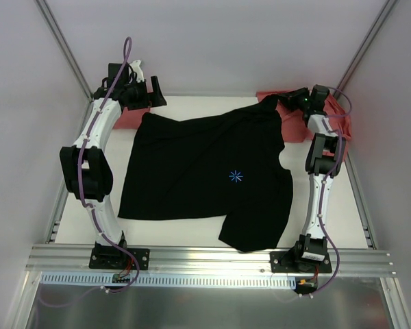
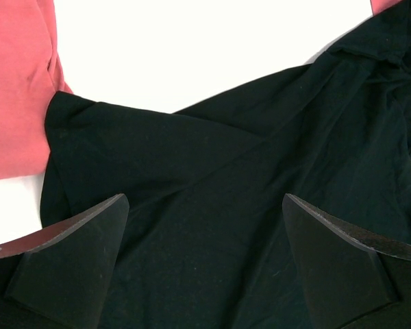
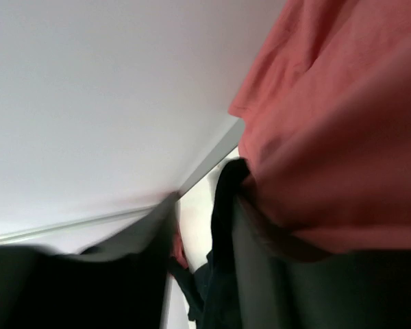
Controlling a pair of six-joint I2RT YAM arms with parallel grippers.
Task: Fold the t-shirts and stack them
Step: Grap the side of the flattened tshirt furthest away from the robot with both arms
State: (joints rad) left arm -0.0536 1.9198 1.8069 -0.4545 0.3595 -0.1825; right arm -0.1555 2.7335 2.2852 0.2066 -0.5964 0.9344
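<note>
The right wrist view is blurred, so I cannot tell whether the right gripper's (image 1: 296,98) jaws pinch cloth. On the left gripper (image 2: 205,200) the jaws are released, wide apart. One black t-shirt (image 1: 205,171) lies spread mid-tabletop (image 1: 171,231). Two more are partly covered at the far corners: the left salmon-red t-shirt (image 1: 127,117) and the right salmon-red t-shirt (image 1: 292,128). Pale walls (image 1: 205,41) enclose the white surface.

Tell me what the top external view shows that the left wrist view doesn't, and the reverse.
Only the top external view: the left arm, the right arm and the light-blue starburst. Only the left wrist view: the left fingers close up, spread wide with nothing between them. Both: the black t-shirt, the salmon-red t-shirt beside its far-left corner, and the white table.
</note>
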